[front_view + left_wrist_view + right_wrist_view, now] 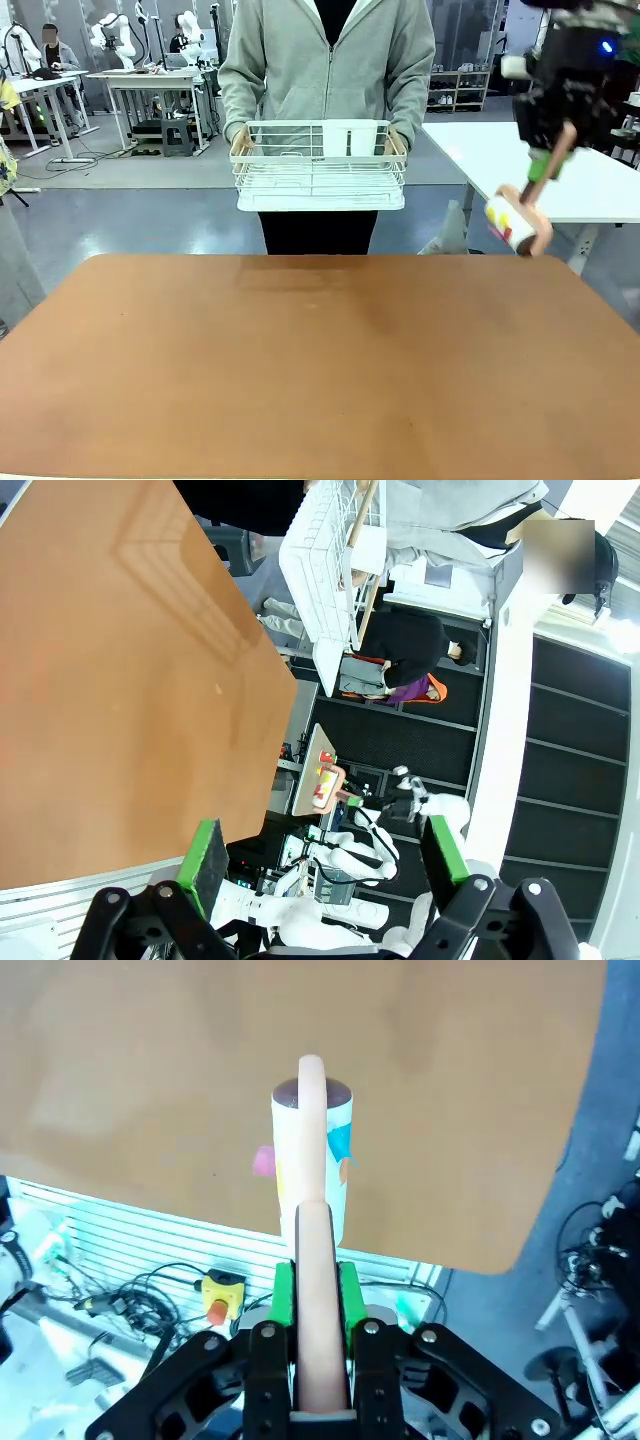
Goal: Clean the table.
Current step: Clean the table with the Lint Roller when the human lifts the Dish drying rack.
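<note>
- Clamps the pink handle of a lint roller [515, 222] [312, 1160] tight in the right gripper [545, 165] [318, 1290], raised above the table [320, 370] at its right side.
- Spreads the left gripper [325, 850] wide, holding nothing.
- Beyond the far edge: white dish rack [320, 165] in a person's hands [240, 145].

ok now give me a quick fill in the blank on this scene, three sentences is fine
1. The right gripper grips the lint roller by its pink ___.
2. The left gripper is ___, with nothing between its green pads.
3. At the far side of the table, the person holds the white dish rack with ___ hands.

Missing words: handle; open; both
</note>
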You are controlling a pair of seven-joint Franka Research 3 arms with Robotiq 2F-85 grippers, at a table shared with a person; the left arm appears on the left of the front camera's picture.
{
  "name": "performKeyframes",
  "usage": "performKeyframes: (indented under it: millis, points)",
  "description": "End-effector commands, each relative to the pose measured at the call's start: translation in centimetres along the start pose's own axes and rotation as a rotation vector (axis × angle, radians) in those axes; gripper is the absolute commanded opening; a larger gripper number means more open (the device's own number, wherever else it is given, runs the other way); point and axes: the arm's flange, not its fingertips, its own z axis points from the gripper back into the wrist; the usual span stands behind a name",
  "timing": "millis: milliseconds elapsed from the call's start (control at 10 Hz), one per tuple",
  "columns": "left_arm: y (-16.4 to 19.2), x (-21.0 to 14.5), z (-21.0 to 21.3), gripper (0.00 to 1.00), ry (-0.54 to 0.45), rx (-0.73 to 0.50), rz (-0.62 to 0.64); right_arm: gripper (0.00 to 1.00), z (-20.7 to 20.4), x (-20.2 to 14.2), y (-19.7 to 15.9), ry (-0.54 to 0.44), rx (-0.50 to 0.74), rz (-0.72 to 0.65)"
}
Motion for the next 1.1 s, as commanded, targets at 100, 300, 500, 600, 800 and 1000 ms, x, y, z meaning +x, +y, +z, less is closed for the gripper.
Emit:
performKeyframes:
  millis: [100, 300, 500, 600, 800, 1000]
  points:
    - [-0.1, -0.1, 0.2, 1.00, 0.000, -0.003, -0.003, 0.22, -8.0, -4.7, -2.9, -0.064, 0.119, 0.011]
    - [-0.1, -0.1, 0.2, 1.00, 0.000, -0.003, -0.003, 0.22, -3.2, -2.5, -1.4, -0.021, 0.035, -0.012]
    - [-0.1, -0.1, 0.2, 1.00, 0.000, -0.003, -0.003, 0.22, -3.2, -2.5, -1.4, -0.021, 0.035, -0.012]
    - [-0.1, -0.1, 0.2, 1.00, 0.000, -0.003, -0.003, 0.22, -3.2, -2.5, -1.4, -0.021, 0.035, -0.012]
    - [-0.1, -0.1, 0.2, 1.00, 0.000, -0.003, -0.003, 0.22, -3.2, -2.5, -1.4, -0.021, 0.035, -0.012]
    - [-0.1, -0.1, 0.2, 1.00, 0.000, -0.003, -0.003, 0.22, -3.2, -2.5, -1.4, -0.021, 0.035, -0.012]
